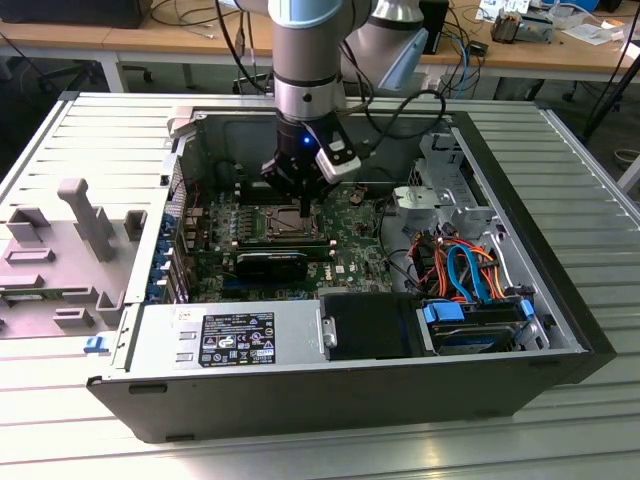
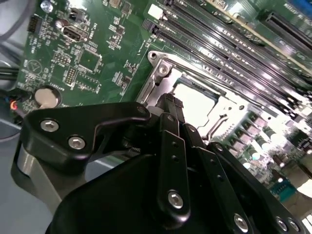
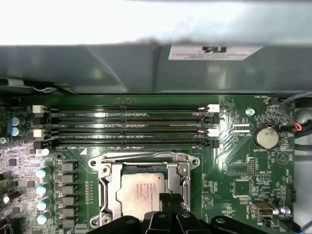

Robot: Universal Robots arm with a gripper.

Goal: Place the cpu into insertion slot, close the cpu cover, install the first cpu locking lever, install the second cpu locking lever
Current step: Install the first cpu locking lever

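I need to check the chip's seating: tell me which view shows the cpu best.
The first wrist view: the cpu lies face-on inside the cpu cover. The second wrist view shows it slanted, partly behind the gripper. The exterior view shows it tiny.

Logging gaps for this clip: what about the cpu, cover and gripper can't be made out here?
- Gripper tips: what they touch at the cpu, pressed close in both wrist views.
- Cover near edge: behind the gripper, first wrist view.
- Locking levers: too thin to separate from the cover, exterior view.
- Cpu seating: too small to make out, exterior view.
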